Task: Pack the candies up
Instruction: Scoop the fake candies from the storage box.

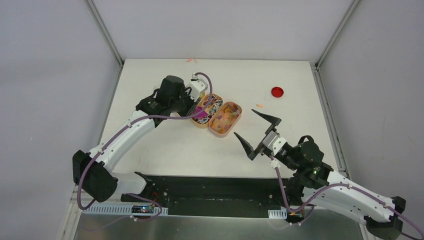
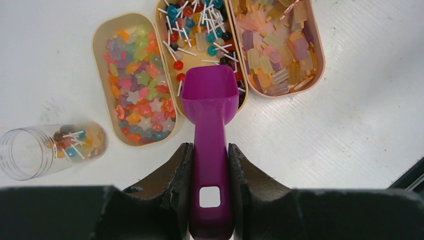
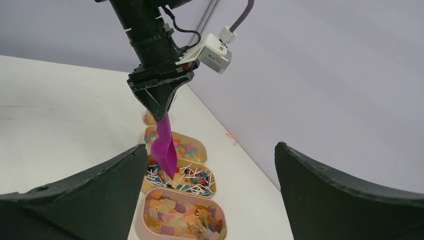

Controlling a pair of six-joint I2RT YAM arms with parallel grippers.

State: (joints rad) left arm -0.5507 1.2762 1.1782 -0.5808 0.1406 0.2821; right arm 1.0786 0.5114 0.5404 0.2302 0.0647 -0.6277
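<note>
Packing looks barely begun: the clear plastic jar (image 2: 45, 150) lying at the trays' ten o'clock holds few small bright-coloured candies (image 2: 75, 142), most fill three beige oval trays (image 2: 96, 55), the left gripper (image 2: 210, 165) clamps the magenta plastic scoop (image 2: 209, 95) above them, and the right gripper (image 1: 243, 122) gapes empty.

Three trays (image 2: 98, 65) sat side by side on the bench (image 2: 350, 125), each holding candies (image 2: 135, 95). In the left wrist view a jar (image 2: 30, 152) lay on its side just beside the leftmost tray, with a few candies inside. The scoop (image 2: 210, 115), between the left jaws, reached over the middle tray. A disc (image 1: 277, 92) lay well apart, behind and to the right of the trays
</note>
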